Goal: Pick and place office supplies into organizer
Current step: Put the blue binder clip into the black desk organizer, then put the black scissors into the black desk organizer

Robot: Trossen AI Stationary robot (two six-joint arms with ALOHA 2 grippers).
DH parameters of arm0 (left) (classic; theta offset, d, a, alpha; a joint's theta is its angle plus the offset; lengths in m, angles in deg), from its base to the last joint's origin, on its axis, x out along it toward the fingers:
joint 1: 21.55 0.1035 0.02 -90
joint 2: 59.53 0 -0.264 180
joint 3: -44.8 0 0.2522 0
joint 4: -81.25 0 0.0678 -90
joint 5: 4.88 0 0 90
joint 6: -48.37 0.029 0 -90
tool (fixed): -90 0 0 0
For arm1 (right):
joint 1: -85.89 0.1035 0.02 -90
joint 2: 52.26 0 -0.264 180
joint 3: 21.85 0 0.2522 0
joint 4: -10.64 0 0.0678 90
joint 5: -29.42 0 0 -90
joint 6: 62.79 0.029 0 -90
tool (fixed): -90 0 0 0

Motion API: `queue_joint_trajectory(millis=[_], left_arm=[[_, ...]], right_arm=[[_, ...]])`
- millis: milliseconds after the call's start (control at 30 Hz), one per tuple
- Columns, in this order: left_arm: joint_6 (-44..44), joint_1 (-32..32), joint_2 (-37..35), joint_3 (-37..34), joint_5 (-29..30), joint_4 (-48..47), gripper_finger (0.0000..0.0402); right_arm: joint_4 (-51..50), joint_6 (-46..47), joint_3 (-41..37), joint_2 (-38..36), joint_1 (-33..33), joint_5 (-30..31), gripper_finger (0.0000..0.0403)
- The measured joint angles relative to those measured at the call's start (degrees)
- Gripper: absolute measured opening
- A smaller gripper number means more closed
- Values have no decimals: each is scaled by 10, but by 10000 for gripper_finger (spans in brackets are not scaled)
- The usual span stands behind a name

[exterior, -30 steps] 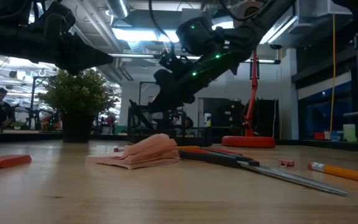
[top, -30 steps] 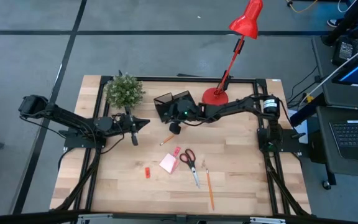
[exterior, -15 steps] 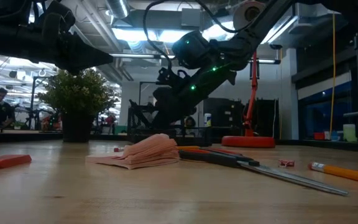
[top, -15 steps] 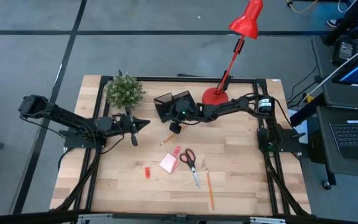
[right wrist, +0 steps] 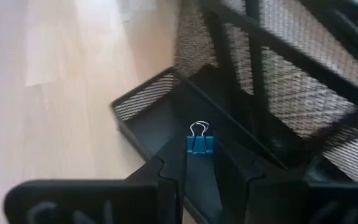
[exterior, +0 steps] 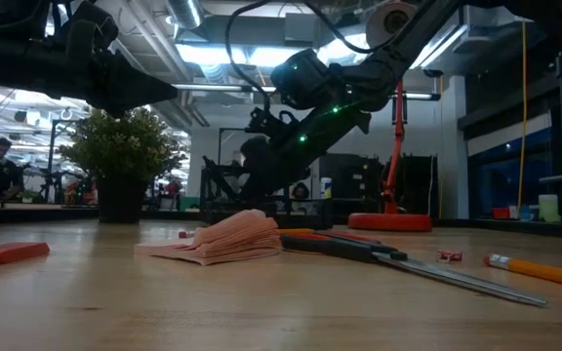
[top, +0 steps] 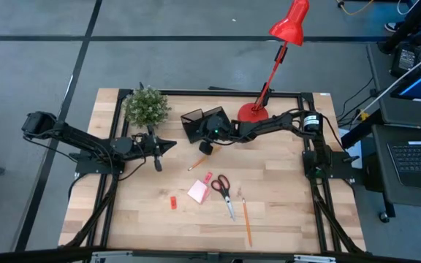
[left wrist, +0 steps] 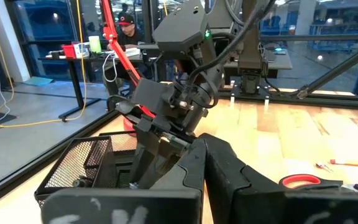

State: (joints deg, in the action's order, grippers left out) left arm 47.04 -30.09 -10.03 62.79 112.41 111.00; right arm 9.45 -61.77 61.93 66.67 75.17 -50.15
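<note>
The right arm reaches across the table's far side, its gripper (top: 205, 147) tilted down at the front edge of the black wire-mesh organizer (top: 203, 123). In the right wrist view its dark fingers (right wrist: 166, 177) hold a small blue binder clip (right wrist: 198, 143) between their tips.

The left gripper (top: 158, 164) hangs beside the small green potted plant (top: 146, 107); its jaws are shut.

Red-handled scissors (top: 224, 191), a pink note pad (top: 198, 191) and an orange pencil (top: 246, 221) lie well apart from the organizer on the pale wooden table (top: 283, 212).
</note>
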Motion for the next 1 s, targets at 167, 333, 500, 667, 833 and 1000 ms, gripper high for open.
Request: queue_joint_trajectory(millis=[167, 333, 500, 667, 833, 1000], left_arm=[[0, 0, 0, 0, 0, 0, 2], [0, 0, 0, 0, 0, 0, 1], [0, 0, 0, 0, 0, 0, 2], [0, 0, 0, 0, 0, 0, 1], [0, 0, 0, 0, -5, 0, 2], [1, -5, -1, -1, -18, 0, 2]], right_arm=[[0, 0, 0, 0, 0, 15, 78], [-2, 0, 0, 0, 1, 15, 104], [1, 2, 0, -1, 2, 15, 127], [1, 1, -1, -7, 5, 15, 134], [-10, -29, -1, -38, 23, 15, 135], [-27, -43, -1, -82, 51, 14, 135]])
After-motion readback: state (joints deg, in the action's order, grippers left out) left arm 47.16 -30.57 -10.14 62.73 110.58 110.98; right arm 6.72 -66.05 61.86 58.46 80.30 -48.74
